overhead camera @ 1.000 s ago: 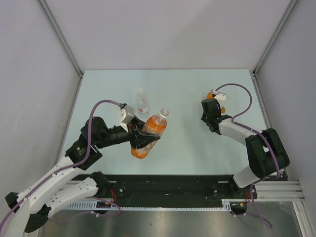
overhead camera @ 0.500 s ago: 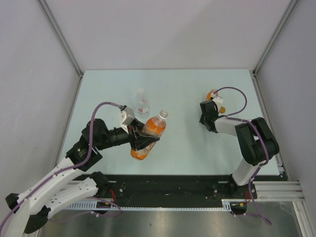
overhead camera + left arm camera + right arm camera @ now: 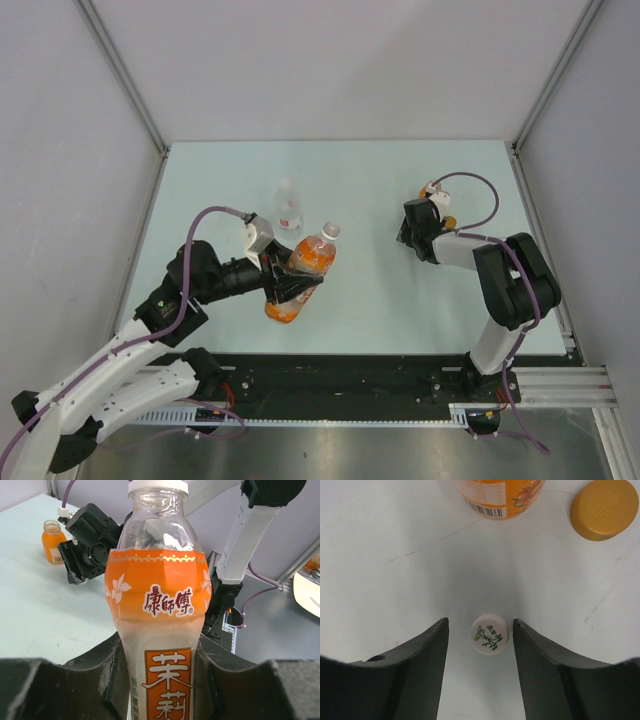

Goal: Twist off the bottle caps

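The orange cap (image 3: 604, 508) and 1 white cap (image 3: 490, 633) lie loose on the bench (image 3: 395, 540). The left end effector (image 3: 160, 680) clamps the uncapped tall bottle (image 3: 159, 595); the right end effector (image 3: 480, 626) has its jaws apart.

Pale mint table (image 3: 360, 180); grey walls (image 3: 330, 60); metal corner posts (image 3: 121, 75); black rail (image 3: 340, 375) at near edge.

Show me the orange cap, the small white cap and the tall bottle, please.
orange cap (image 3: 604, 509): right wrist view, centre of its top.
small white cap (image 3: 490, 634): right wrist view, its printed top.
tall bottle (image 3: 159, 605): left wrist view, its orange label band.
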Action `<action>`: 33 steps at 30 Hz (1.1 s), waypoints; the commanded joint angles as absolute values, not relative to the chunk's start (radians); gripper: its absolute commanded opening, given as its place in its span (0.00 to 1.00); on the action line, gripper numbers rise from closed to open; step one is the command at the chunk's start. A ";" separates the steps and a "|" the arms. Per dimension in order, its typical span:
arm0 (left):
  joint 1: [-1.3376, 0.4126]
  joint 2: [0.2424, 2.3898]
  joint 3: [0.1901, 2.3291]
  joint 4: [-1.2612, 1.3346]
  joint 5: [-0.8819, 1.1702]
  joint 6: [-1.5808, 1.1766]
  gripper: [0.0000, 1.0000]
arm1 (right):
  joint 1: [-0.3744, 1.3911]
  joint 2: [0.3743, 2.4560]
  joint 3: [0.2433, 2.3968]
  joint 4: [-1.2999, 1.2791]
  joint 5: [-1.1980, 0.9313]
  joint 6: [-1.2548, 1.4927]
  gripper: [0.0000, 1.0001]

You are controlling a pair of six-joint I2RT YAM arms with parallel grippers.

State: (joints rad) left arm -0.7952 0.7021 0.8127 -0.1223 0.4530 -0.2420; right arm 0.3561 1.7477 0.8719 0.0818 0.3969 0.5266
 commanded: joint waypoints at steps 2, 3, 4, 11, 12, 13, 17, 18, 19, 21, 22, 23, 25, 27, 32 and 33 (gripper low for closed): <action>-0.790 0.703 0.805 -0.086 0.439 -0.238 0.00 | 0.351 1.761 0.893 0.034 0.403 0.560 0.61; -0.790 0.703 0.804 -0.086 0.437 -0.238 0.00 | 0.353 1.752 0.893 0.019 0.406 0.566 0.61; -0.790 0.701 0.804 -0.086 0.433 -0.236 0.00 | 0.353 1.740 0.893 0.011 0.411 0.580 0.61; -0.790 0.716 0.805 -0.086 0.374 -0.225 0.00 | 0.448 1.430 0.896 -0.047 0.471 0.569 0.63; -0.790 0.721 0.810 -0.086 0.367 -0.227 0.00 | 0.463 1.390 0.913 -0.086 0.477 0.571 0.64; -0.790 0.726 0.811 -0.084 0.364 -0.227 0.00 | 0.471 1.308 0.922 -0.109 0.486 0.572 0.64; -0.790 0.739 0.811 -0.066 0.341 -0.235 0.00 | 0.558 1.108 0.943 -0.186 0.434 0.542 0.65; -0.790 0.752 0.811 -0.063 0.339 -0.235 0.00 | 0.574 1.060 0.936 -0.163 0.390 0.522 0.64; -0.790 0.756 0.810 -0.054 0.337 -0.230 0.00 | 0.581 1.016 0.892 -0.122 0.244 0.506 0.64; -0.790 0.776 0.810 -0.040 0.334 -0.222 0.00 | 0.581 0.864 0.829 0.044 0.099 0.532 0.65; -0.790 0.800 0.813 -0.031 0.331 -0.222 0.00 | 0.581 0.821 0.804 0.089 0.009 0.554 0.66; -0.790 0.813 0.815 -0.025 0.328 -0.224 0.00 | 0.581 0.755 0.780 0.145 -0.053 0.569 0.67; -0.790 0.843 0.821 -0.005 0.333 -0.236 0.00 | 0.580 0.726 0.781 0.170 -0.171 0.615 0.71; -0.790 0.865 0.831 0.026 0.347 -0.245 0.00 | 0.575 0.709 0.784 0.204 -0.247 0.650 0.76; -0.790 0.920 0.857 0.069 0.418 -0.261 0.00 | 0.606 0.716 0.784 0.273 -0.409 0.738 0.80; -0.790 0.922 0.854 0.081 0.440 -0.270 0.00 | 0.620 0.724 0.782 0.276 -0.417 0.736 0.81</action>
State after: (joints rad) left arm -0.7952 0.9131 0.8024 -0.0185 0.3588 -0.2440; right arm 0.5888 0.7040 0.7906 0.1928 -0.2508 0.6724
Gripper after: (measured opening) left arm 0.448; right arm 0.799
